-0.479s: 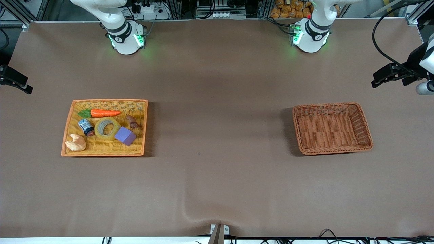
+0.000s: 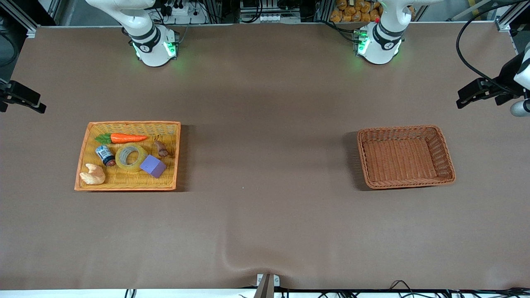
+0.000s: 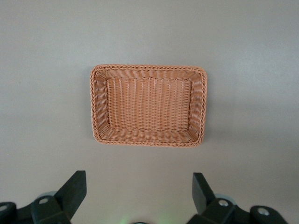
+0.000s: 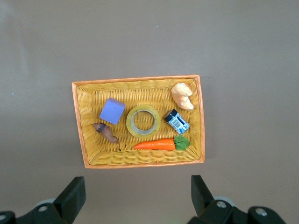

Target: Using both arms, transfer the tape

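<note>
Nothing is done yet; the tape (image 2: 130,157) lies in the yellow basket (image 2: 85,155); the brown basket (image 2: 445,151) has nothing in it; the left gripper (image 3: 138,198) and right gripper (image 4: 138,198), high up, spread wide, hold nothing.

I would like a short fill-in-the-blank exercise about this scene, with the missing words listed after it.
1. The tape lies flat in the yellow basket between the small dark jar and the ____ block.
2. The toy vegetable in that basket, farther from the front camera than the tape, is a ____.
3. The brown wicker basket toward the left arm's end of the table holds ____.
4. The fingers of the right gripper stand ____.

Missing words: purple; carrot; nothing; open
</note>
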